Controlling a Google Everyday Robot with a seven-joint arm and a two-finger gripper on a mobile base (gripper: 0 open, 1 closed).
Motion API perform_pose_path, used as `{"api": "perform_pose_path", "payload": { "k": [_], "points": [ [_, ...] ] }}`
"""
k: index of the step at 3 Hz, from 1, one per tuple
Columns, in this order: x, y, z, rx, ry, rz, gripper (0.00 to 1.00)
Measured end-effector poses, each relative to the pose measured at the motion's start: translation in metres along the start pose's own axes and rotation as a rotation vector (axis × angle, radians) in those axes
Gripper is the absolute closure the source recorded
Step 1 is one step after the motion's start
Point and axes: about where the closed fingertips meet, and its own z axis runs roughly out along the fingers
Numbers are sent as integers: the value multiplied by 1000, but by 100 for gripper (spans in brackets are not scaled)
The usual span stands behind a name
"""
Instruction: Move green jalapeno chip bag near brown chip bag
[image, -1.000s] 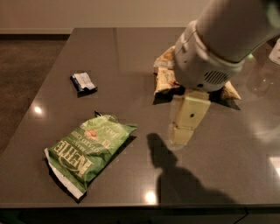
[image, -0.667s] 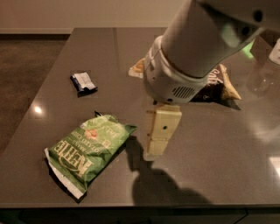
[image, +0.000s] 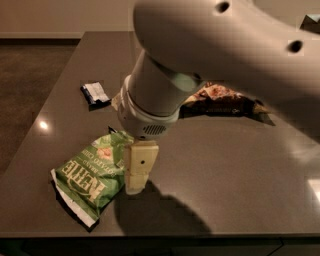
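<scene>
The gripper (image: 136, 184), wide open, is hanging over the right edge of the green chip bag (image: 92, 175), which is lying diagonally on the table (image: 235, 185), well apart from the brown chip bag (image: 220, 97).

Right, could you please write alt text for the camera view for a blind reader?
The robot's gripper hangs over one edge of the green jalapeno chip bag on a dark table; the brown chip bag lies farther back, partly behind the arm.
</scene>
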Motion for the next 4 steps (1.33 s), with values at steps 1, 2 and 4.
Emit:
{"api": "perform_pose_path", "payload": {
  "k": [1, 2, 4],
  "points": [
    [-4, -4, 43, -40, 21, -21, 0],
    [3, -8, 75, -90, 53, -40, 0],
    [16, -26, 61, -172, 21, 28, 36]
  ]
}}
